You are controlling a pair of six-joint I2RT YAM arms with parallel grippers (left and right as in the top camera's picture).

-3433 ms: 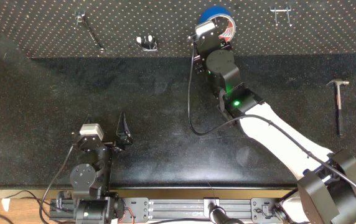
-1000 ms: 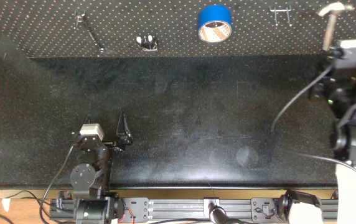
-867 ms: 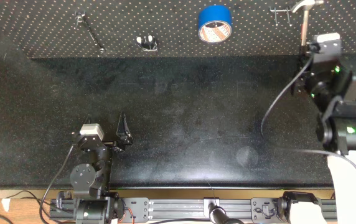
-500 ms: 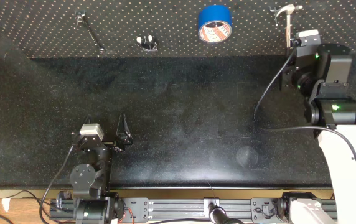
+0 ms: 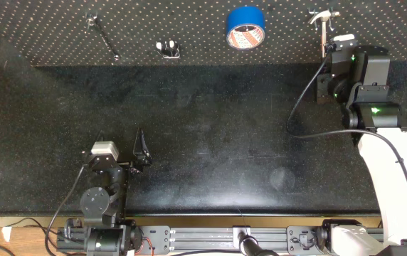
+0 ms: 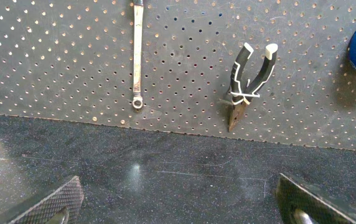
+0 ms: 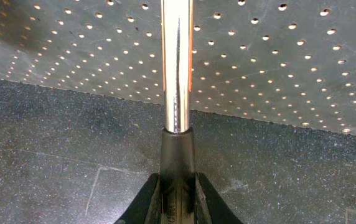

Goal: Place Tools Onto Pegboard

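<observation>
Right pincer point(image 7: 178, 190) pinching hammer point(image 7: 177, 68) handle, shaft upright before pegboard point(image 5: 189, 18); left pincer point(image 6: 179, 202) spread

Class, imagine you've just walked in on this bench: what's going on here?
The right gripper is shut on the handle of a hammer and holds it up against the pegboard, with its head near the board's right end. A wrench, pliers and a roll of blue tape already hang on the board. The left gripper is open and holds nothing, over the table by its own base.
</observation>
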